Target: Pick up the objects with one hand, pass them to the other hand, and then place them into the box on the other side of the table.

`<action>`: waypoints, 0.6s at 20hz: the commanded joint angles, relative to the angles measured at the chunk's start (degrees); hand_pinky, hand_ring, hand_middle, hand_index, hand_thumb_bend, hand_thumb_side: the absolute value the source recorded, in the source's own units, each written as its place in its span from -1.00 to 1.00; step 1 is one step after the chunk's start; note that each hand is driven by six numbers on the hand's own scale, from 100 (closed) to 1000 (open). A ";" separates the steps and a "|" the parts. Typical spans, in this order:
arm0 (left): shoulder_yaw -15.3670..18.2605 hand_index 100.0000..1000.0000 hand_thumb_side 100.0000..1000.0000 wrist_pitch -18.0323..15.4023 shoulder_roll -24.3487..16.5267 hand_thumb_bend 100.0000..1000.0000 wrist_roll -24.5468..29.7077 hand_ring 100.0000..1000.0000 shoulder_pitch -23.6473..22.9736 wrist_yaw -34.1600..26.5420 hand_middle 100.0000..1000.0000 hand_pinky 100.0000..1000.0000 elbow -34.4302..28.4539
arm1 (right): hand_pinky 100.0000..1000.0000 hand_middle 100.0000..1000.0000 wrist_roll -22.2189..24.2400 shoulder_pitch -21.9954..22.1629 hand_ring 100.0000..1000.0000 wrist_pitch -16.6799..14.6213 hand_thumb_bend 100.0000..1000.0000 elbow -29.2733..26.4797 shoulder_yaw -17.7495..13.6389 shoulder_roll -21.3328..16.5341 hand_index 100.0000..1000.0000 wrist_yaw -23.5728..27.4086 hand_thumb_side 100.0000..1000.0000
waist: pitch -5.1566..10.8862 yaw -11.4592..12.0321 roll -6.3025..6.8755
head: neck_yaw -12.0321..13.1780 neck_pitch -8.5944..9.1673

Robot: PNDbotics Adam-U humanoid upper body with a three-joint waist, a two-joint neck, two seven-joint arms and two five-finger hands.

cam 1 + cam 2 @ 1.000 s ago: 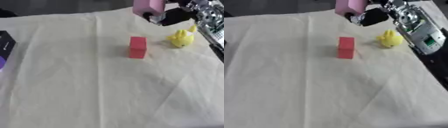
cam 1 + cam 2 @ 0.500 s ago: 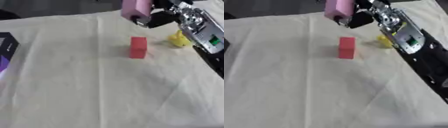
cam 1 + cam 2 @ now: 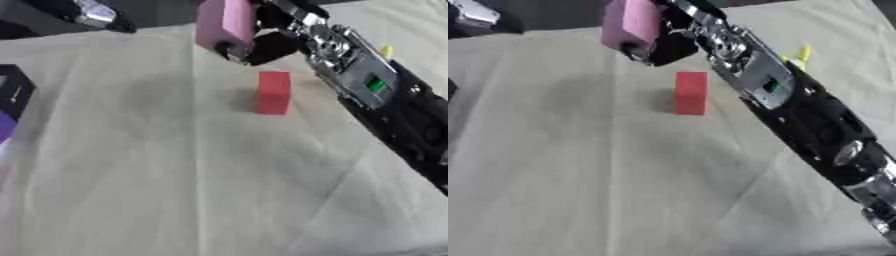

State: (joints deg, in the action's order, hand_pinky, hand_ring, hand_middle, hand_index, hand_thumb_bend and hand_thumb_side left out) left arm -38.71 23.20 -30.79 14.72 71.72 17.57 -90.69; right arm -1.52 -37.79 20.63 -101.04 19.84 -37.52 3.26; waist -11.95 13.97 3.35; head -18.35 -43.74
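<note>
- Left eye view: the right hand, fingers curled round a pink block, has carried it from one o'clock toward twelve, leftward for the handover. A red block stands on the cloth. A dark box shows at nine o'clock; its contents are hidden.
- Right eye view: a yellow object now peeks out at two o'clock behind the forearm. At eleven o'clock the left hand shows; whether clenched or released, one cannot tell.

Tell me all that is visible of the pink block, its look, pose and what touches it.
The pink block is a plain, smooth, box-shaped piece, longer than wide, with a lighter front face and a darker side. It is held in the air, nearly upright, above the cloth and behind the red block, apart from it. The right hand grips its lower end with dark curled fingers.
</note>
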 commanded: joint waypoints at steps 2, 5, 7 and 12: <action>-2.98 0.71 -0.55 3.84 1.19 0.80 4.18 0.65 2.25 4.32 0.60 0.68 -3.01 | 0.09 -0.48 0.38 -0.82 -0.22 -0.45 -1.00 -1.24 0.26 0.17 -0.16 -1.98 -1.00 | 1.41 0.26 -0.86 | -0.04 0.29; -3.06 0.71 -0.55 6.27 1.96 0.82 7.01 0.66 2.31 7.15 0.61 0.70 -4.66 | 0.09 -0.48 0.94 -0.53 -0.22 -0.89 -1.00 -1.48 0.74 0.58 -0.16 -3.20 -1.00 | 1.26 0.21 -0.95 | 0.42 0.56; -2.94 0.71 -0.55 7.45 2.32 0.82 8.98 0.66 2.21 9.12 0.60 0.70 -5.64 | 0.09 -0.48 1.22 -0.37 -0.22 -1.14 -1.00 -1.55 1.03 0.81 -0.16 -3.97 -1.00 | 1.17 0.19 -0.96 | 0.69 0.71; -2.52 0.70 -0.50 9.00 3.44 0.78 13.84 0.66 1.70 13.94 0.60 0.69 -7.18 | 0.09 -0.47 2.19 -0.06 -0.22 -1.97 -1.00 -2.00 1.97 1.64 -0.16 -5.56 -1.00 | 0.84 0.22 -1.18 | 0.86 0.87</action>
State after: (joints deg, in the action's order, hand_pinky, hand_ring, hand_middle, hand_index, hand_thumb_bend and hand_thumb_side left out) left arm -42.20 31.92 -27.04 27.39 72.56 30.17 -96.94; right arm 0.35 -37.21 18.90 -101.68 22.02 -35.47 -1.67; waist -12.00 14.15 2.99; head -17.74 -43.63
